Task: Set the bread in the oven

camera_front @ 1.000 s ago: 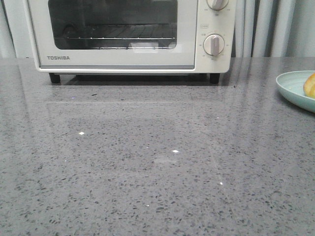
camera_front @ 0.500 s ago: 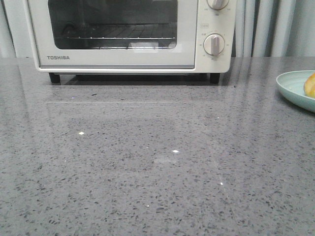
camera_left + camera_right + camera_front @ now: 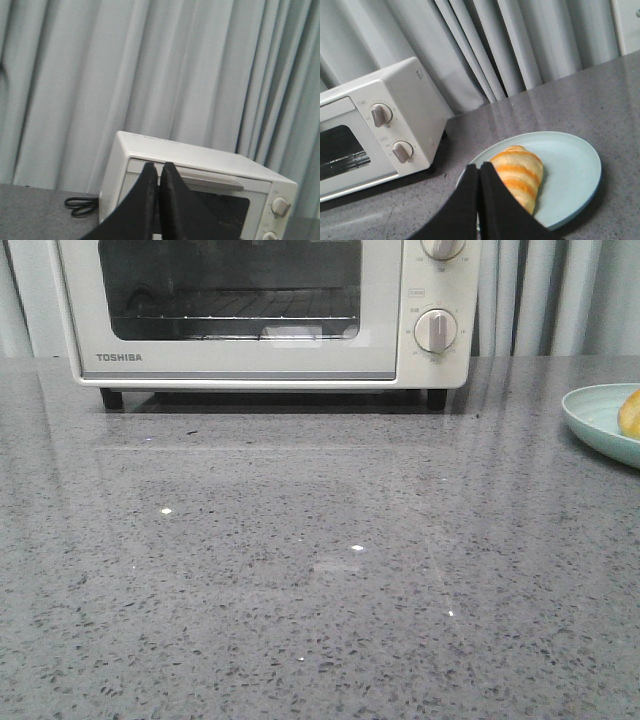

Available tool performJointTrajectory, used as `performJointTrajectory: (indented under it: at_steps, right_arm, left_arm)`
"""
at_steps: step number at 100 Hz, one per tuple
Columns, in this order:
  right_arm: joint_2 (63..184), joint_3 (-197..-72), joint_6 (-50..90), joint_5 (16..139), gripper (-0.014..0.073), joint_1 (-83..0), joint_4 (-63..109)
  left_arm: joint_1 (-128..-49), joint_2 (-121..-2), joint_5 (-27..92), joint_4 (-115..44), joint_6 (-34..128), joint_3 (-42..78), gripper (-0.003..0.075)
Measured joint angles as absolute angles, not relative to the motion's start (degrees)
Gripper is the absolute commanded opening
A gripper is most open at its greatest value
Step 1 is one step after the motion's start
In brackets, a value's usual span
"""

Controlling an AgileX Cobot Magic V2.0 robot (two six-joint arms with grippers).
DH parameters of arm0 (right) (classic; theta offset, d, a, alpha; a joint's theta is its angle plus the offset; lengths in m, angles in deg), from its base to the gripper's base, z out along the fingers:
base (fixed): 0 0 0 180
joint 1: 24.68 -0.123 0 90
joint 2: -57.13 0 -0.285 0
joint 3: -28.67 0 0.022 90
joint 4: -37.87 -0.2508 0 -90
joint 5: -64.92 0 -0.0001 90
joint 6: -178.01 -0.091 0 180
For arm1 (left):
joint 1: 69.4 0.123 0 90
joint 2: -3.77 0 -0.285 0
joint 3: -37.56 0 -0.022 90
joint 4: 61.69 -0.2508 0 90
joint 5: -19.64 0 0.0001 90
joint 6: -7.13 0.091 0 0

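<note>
Oven: the cream-white oven (image 3: 265, 312) stands at the far edge of the grey speckled bench (image 3: 300, 570), toward 12 o'clock in the front view; its glass door is shut, and a wire rack (image 3: 232, 318) shows through the window.
Knobs: two round knobs (image 3: 435, 330) sit one above the other on the oven's right side, at about 1 o'clock in the front view.
Bread: the striped golden bread (image 3: 518, 175) lies on a pale blue plate (image 3: 572, 172), at about 3 o'clock in the front view, where only its edge shows at the frame's border; it is well apart from the oven.
Plate: rests flat on the bench, to the right of the oven.
Left hand: the left hand (image 3: 159, 172) has its two dark fingers pressed together with nothing between them, raised in front of the oven.
Right hand: the right hand (image 3: 479, 175) has its fingers closed tip to tip, empty, in front of the bread.
Cable: a coiled black cable (image 3: 80, 205) lies on the bench beside the oven's left wall.
Backdrop: grey-white curtains (image 3: 150, 65) hang behind the oven.
</note>
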State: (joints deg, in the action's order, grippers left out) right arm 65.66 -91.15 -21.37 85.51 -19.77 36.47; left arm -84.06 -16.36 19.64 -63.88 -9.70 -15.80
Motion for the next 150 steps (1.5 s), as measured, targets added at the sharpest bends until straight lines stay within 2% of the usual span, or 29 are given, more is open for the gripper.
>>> performJointTrajectory:
  at_steps: [23,37,60,90,150]
  right_arm:
    - [71.6,-99.4,-17.2,96.8,-0.0069,-19.8,36.3]
    - [75.8,-104.6,-13.1,102.2,-0.0069,-19.8,34.1]
    - [80.4,-110.4,-7.5,108.0,-0.0069,-19.8,29.1]
    - [81.1,-111.2,-5.6,111.5,-0.0069,-19.8,26.7]
    - [81.1,-111.4,-5.3,112.0,-0.0069,-19.8,26.4]
  left_arm:
    - [-94.5,-27.4,17.6,-65.7,-9.7,-11.5,-0.0022]
    - [-97.9,-35.5,16.4,-65.8,-9.7,-8.1,-0.0022]
    - [-98.4,-49.5,14.6,-65.8,-9.7,-1.1,-0.0022]
    - [-98.4,-65.0,11.5,-65.8,-9.7,8.9,-0.0022]
    - [-98.4,-86.5,13.5,-65.8,-9.8,24.4,-0.0022]
